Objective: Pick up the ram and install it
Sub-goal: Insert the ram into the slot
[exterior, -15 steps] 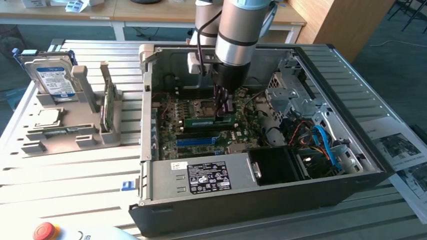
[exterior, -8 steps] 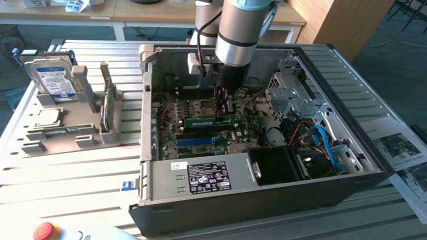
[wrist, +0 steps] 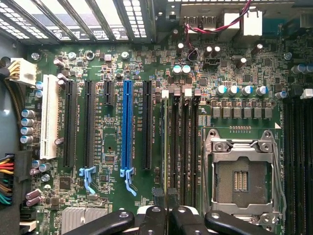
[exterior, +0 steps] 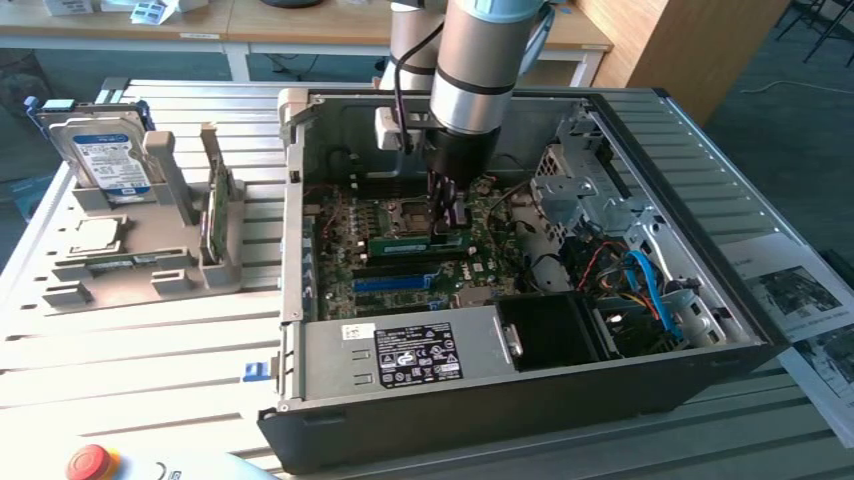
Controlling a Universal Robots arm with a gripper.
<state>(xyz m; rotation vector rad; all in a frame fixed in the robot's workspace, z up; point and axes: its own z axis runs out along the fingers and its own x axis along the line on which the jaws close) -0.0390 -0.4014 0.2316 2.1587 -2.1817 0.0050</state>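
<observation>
End effector [exterior: 447, 225] is down inside the case [exterior: 400, 420], roughly mid-case, over the motherboard [exterior: 387, 275]. Fingers are narrow and pinched on the ram [exterior: 407, 241]. In the exterior view the ram is a thin green stick standing on edge over the board right under the fingertips. I cannot tell from there whether it is seated or just above the slot.

The wrist view looks straight down. The end effector [wrist: 167, 215] shows as two black fingers [wrist: 155, 218] almost together. The ram [wrist: 166, 147] is seen edge-on as a thin line running out from between them, in line with the long black memory slots [wrist: 186, 147] and beside the nearest one. This view adds board detail the exterior one lacks: a bare CPU socket [wrist: 242, 178], a blue slot [wrist: 127, 127], a white slot [wrist: 49, 117], several black card slots and small capacitors. Depth to the slot is unclear here too.

The exterior view adds what sits around the case. A power supply [exterior: 400, 355] sits at the case's near wall, with blue cables [exterior: 647, 280] inside towards the exterior view's right. Outside the case, on the worktop [exterior: 134, 350] to the exterior view's left, a grey rack [exterior: 174, 270] holds a hard drive [exterior: 114, 160] upright and a second green stick [exterior: 216, 215] on edge. A red button [exterior: 91, 462] is by the case's near corner. Papers [exterior: 801, 295] lie off the case's other side.
</observation>
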